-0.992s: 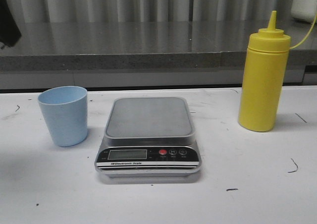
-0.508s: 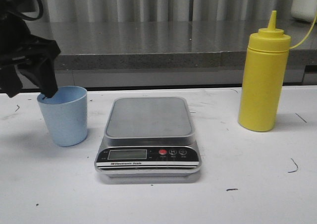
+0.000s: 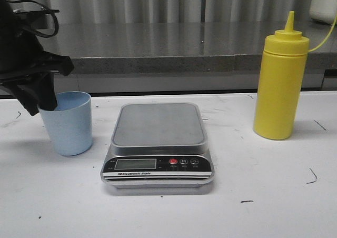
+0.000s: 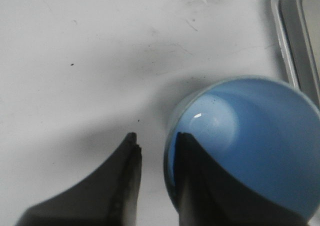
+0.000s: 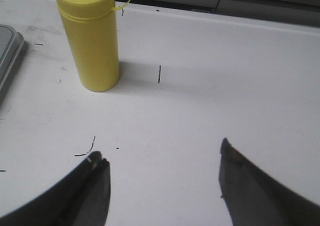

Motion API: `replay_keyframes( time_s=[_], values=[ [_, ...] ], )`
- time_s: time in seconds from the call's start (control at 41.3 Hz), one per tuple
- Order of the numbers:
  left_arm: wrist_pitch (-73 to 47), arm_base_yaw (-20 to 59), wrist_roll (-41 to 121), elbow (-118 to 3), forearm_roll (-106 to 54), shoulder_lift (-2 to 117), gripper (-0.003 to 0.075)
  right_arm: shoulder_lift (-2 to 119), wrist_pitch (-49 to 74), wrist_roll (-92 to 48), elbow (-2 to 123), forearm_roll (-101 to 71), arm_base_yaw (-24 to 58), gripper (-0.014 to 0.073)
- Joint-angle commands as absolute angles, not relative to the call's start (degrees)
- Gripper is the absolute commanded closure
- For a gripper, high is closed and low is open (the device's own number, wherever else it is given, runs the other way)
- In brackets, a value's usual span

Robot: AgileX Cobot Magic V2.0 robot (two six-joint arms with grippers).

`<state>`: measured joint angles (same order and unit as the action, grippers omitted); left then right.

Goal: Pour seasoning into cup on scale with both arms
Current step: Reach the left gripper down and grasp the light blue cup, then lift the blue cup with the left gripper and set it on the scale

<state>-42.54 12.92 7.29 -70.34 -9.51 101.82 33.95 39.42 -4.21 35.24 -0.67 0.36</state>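
Since half a second ago my left hand (image 3: 39, 109) has dropped lower and shifted slightly toward 3 o'clock; it now straddles the cup (image 3: 68, 123) rim at the cup's 9 o'clock edge. Left wrist view: one finger (image 4: 197, 171) sits inside the cup (image 4: 250, 146), the other finger (image 4: 122, 176) outside on the worktop (image 4: 90, 61) side, with the wall between them. Gap is narrow, but I can't tell whether the pads are actually pressing the wall, so grip not confirmed. Cup stands upright on the worktop (image 3: 263, 196), just beside the scale (image 3: 158, 143) at the scale's 9 o'clock, not on the platform. Scale platform is bare; red button (image 3: 172, 162) on the black front panel; LCD unreadable from here. Scale edge (image 4: 295, 36) shows in the left wrist view near the cup. Seasoning (image 3: 280, 82) stands upright at 3 o'clock of the scale, well apart from it, cap strap trailing off toward the frame edge. Right hand (image 5: 162, 181) is not visible in the front view; the right wrist view shows its fingers spread wide and holding nothing, above bare worktop, with the seasoning (image 5: 92, 36) well ahead of it, untouched.
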Motion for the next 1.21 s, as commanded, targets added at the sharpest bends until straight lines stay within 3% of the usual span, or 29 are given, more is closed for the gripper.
replay_keyframes(
  time_s=[0.0, 0.121, 0.435, 0.774, 1.185],
  values=[
    [-41.17, 13.42, 7.13, -72.15, -10.49, 99.47, 0.0673, 34.38, 35.87, -4.69, 36.85, 0.0, 0.36, 0.0101],
    [-43.41, 13.42, 7.13, -73.01, -10.49, 99.09, 0.0739, 34.38, 35.87, -4.69, 36.85, 0.0, 0.36, 0.0101],
    [-56.28, 18.15, 7.13, -86.9, -10.49, 96.17, 0.0741, 34.38, 35.87, -4.69, 36.85, 0.0, 0.36, 0.0101],
    [-57.1, 28.82, 7.0, -100.62, -10.09, 102.95, 0.0741, 34.38, 35.87, -4.69, 36.85, 0.0, 0.36, 0.0101],
    [-57.17, 29.06, 7.0, -102.67, -9.37, 109.65, 0.074, 34.38, 35.87, -4.69, 36.85, 0.0, 0.36, 0.0101]
  ],
)
